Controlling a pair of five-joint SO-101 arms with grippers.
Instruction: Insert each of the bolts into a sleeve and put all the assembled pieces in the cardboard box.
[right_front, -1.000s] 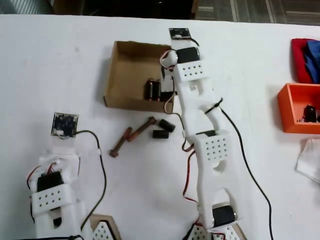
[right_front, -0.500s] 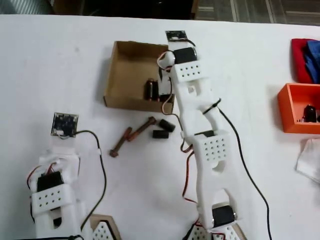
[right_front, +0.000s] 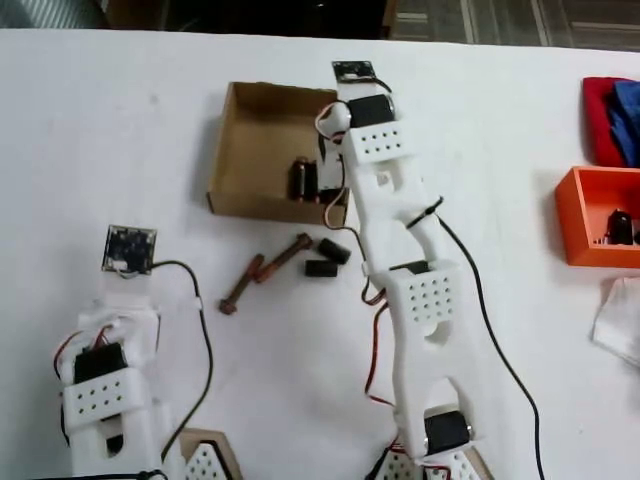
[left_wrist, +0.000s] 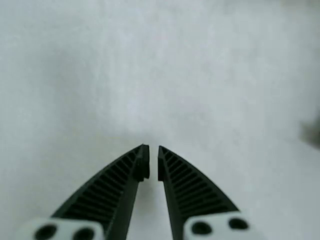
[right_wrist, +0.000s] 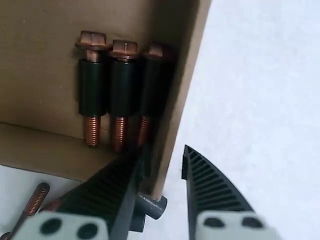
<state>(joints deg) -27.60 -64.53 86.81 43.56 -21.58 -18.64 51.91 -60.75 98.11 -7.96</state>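
The cardboard box (right_front: 262, 128) lies open at the table's middle back. Three assembled pieces (right_wrist: 117, 89), copper bolts in black sleeves, lie side by side against its wall (right_wrist: 175, 100); the high view has them at the box's right side (right_front: 304, 178). My right gripper (right_wrist: 162, 152) is open over that wall's corner, with nothing held. In front of the box lie two loose bolts (right_front: 283, 258) (right_front: 240, 285) and two black sleeves (right_front: 334, 250) (right_front: 320, 268). My left gripper (left_wrist: 150, 150) is shut and empty over bare table, at the front left (right_front: 105, 370).
An orange bin (right_front: 578, 215) with a dark object stands at the right edge, a red and blue cloth (right_front: 612, 115) behind it and white paper (right_front: 620, 315) in front. The right arm (right_front: 400, 220) stretches from the front edge to the box.
My right arm has shifted slightly left over the box's right wall. The left arm and the loose parts have stayed put.
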